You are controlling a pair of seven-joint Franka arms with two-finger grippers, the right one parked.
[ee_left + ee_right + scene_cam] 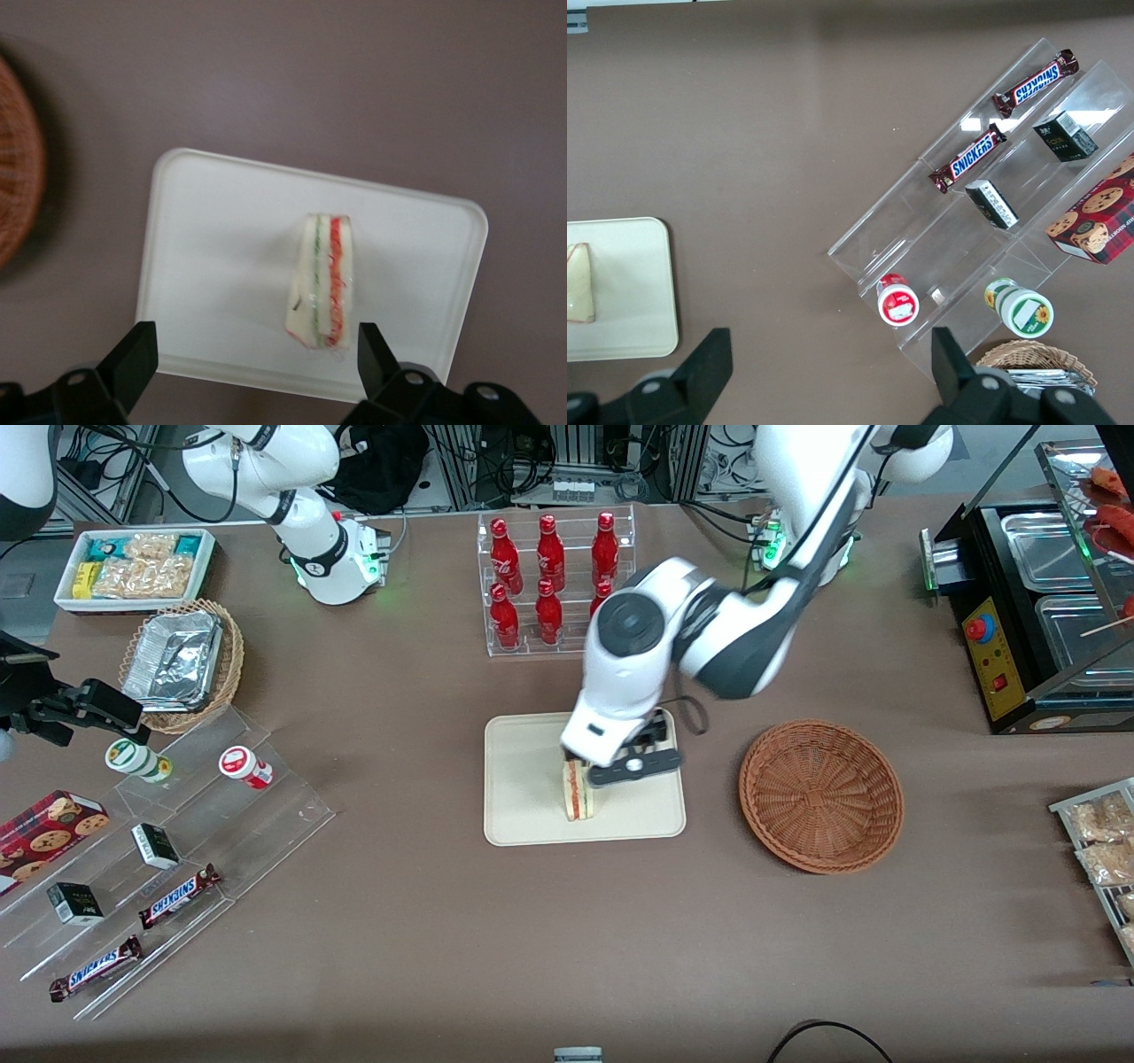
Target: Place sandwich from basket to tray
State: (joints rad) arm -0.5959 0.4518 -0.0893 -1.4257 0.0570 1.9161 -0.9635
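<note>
Sandwich (324, 279) rests on tray (221, 266), released; hand (257, 354) hovers directly above it, spread wide and holding nothing; basket (821, 794) sits emptied nearby.

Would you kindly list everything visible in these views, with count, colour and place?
sandwich: one, white with red filling, on the tray
tray: one, cream, table centre
basket: one, reddish-brown, empty, beside the tray toward the working arm's end
bottles: six visible, red, in a clear rack
foil basket: one, tan, toward the parked arm's end
Snickers bars: two, on clear steps
snack box: one, white
tool: left arm's, open, above the sandwich
</note>
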